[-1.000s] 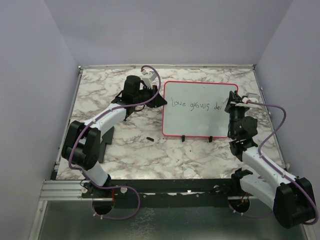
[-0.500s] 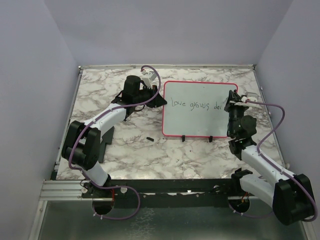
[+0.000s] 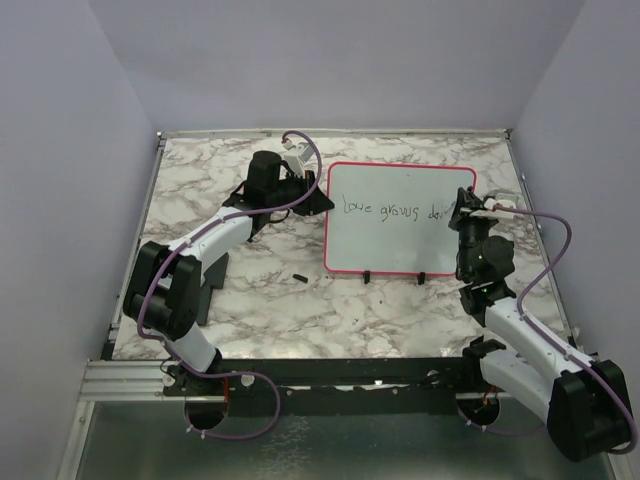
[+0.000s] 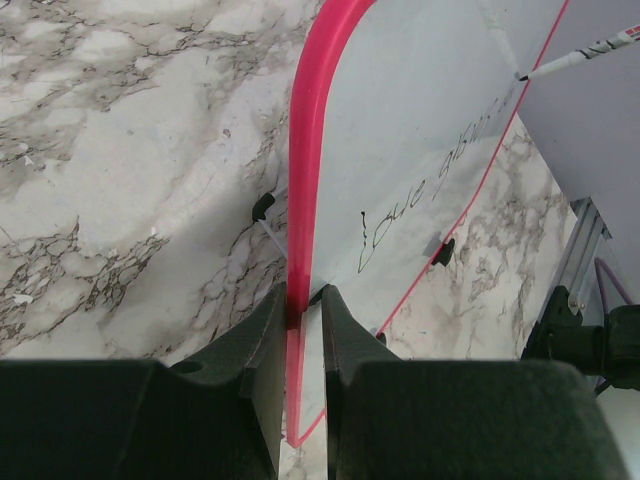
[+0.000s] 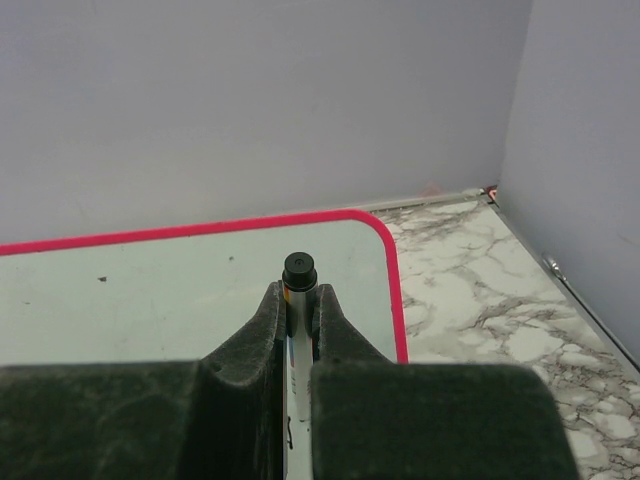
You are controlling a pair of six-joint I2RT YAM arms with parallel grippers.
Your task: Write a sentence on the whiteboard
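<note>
Two claws are engaged at opposite ends of the whiteboard [image 3: 400, 235], which is stood upright on the marbled worktop [image 3: 400, 320] right of centre, with its two black clips [image 3: 369, 276] on the lower long edge. The left claw [image 3: 318, 200] is pressed together on the board's left short edge. In the left wrist view the red-pink frame is seen pinched between the dark fingers [image 4: 262, 330], with the board surface [image 4: 400, 150] running away beyond them. The right claw [image 3: 462, 205] is held over the right end of the board. Its fingers [image 5: 262, 320] are closed on a marker [image 5: 298, 268], whose black end cap is seen standing up between them above the board's upper right corner [image 5: 150, 300]. The marker's tip [image 4: 580, 62] is shown against the board surface in the left wrist view.

The sentence [image 3: 390, 210] is written in one thin dark line across the middle of the board and can be read as "Love grows dai"; anything written after that is hidden by the right claw. A small black piece [image 3: 299, 275] is left on the worktop just beside the board's lower left corner.

Compared with a second ago, little is changed. The right claw has been shifted slightly toward the end of the written line, and the right arm's shoulder housing has been moved a little. The left arm, the board and the small black piece are found where they were.
</note>
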